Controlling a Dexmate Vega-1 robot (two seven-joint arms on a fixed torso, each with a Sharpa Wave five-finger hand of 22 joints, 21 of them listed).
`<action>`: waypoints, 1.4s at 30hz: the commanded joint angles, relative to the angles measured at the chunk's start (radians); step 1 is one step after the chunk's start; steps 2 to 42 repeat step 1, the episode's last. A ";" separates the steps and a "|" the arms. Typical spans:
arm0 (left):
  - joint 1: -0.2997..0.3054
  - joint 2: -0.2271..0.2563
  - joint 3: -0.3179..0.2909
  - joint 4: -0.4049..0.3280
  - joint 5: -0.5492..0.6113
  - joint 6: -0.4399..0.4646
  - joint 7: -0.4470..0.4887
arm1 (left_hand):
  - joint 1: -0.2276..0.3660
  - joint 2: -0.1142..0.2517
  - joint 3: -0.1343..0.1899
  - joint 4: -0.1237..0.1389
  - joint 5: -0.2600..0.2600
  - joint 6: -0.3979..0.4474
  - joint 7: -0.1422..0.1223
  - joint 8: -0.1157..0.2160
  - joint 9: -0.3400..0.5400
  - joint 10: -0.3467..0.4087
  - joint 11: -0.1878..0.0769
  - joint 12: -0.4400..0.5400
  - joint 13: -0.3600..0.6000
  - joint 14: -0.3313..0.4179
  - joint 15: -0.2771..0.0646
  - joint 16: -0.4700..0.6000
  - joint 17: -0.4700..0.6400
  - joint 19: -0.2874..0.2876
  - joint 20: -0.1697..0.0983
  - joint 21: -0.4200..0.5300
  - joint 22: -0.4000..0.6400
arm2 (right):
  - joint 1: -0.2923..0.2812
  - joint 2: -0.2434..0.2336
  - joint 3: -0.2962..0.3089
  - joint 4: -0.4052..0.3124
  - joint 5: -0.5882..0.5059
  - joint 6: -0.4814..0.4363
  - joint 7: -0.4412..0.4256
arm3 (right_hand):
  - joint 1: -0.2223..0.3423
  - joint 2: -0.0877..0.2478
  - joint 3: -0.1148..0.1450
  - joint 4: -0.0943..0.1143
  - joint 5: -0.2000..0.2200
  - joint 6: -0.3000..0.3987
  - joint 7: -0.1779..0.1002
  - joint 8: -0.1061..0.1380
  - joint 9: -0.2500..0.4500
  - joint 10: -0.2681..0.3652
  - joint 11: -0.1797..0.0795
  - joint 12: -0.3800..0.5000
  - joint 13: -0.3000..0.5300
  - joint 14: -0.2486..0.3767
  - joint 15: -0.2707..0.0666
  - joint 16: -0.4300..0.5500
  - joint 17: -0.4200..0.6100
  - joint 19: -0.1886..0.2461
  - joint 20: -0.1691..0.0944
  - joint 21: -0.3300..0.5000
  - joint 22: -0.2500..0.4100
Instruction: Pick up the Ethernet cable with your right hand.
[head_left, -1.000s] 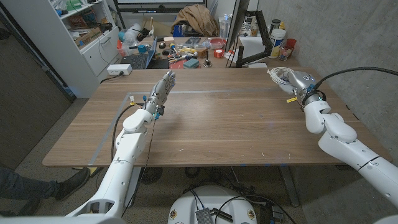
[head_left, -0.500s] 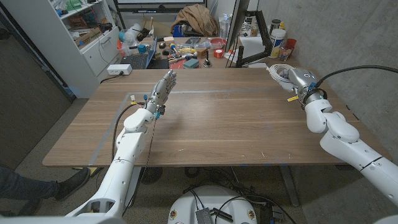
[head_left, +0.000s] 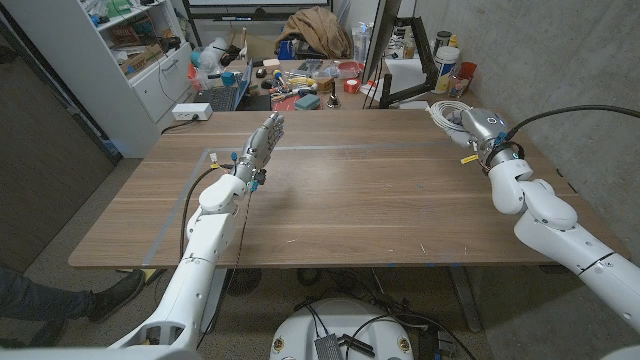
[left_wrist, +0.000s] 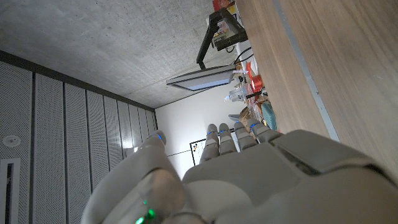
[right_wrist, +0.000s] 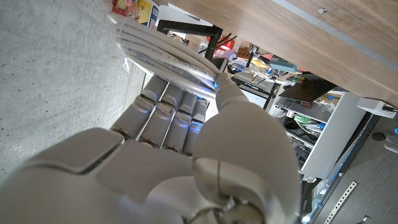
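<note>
A white power strip (head_left: 192, 111) lies beyond the wooden table (head_left: 350, 200).

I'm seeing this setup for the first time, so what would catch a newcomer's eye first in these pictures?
First, the right hand at the long wooden table's far right corner, with its fingers around the coiled white Ethernet cable. Next, the left hand, which stands on its edge, holding nothing, fingers straight, near the table's far left. Behind the table is a cluttered workbench.
</note>
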 joint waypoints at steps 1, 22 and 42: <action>-0.011 0.004 0.003 0.023 -0.001 -0.001 -0.011 | 0.006 0.003 -0.005 0.001 0.002 0.008 0.002 0.002 0.003 0.001 0.001 0.002 0.003 -0.007 0.000 0.003 0.003 -0.012 -0.014 0.008 0.006 | -0.002 0.010 -0.008 0.000 -0.018 -0.003 -0.008 | 0.008 0.011 -0.003 0.001 0.008 0.097 -0.085 0.003 0.003 0.005 -0.002 0.001 0.003 0.006 -0.112 -0.002 0.005 -0.006 -0.087 0.010 0.004; -0.011 0.004 0.003 0.023 -0.001 -0.001 -0.011 | 0.006 0.003 -0.005 0.001 0.002 0.008 0.002 0.002 0.003 0.001 0.001 0.002 0.003 -0.007 0.000 0.003 0.003 -0.012 -0.014 0.008 0.006 | -0.002 0.010 -0.008 0.000 -0.018 -0.003 -0.008 | 0.008 0.011 -0.003 0.001 0.008 0.097 -0.085 0.003 0.003 0.005 -0.002 0.001 0.003 0.006 -0.112 -0.002 0.005 -0.006 -0.087 0.010 0.004; -0.011 0.004 0.003 0.023 -0.001 -0.001 -0.011 | 0.006 0.003 -0.005 0.001 0.002 0.008 0.002 0.002 0.003 0.001 0.001 0.002 0.003 -0.007 0.000 0.003 0.003 -0.012 -0.014 0.008 0.006 | -0.002 0.010 -0.008 0.000 -0.018 -0.003 -0.008 | 0.008 0.011 -0.003 0.001 0.008 0.097 -0.085 0.003 0.003 0.005 -0.002 0.001 0.003 0.006 -0.112 -0.002 0.005 -0.006 -0.087 0.010 0.004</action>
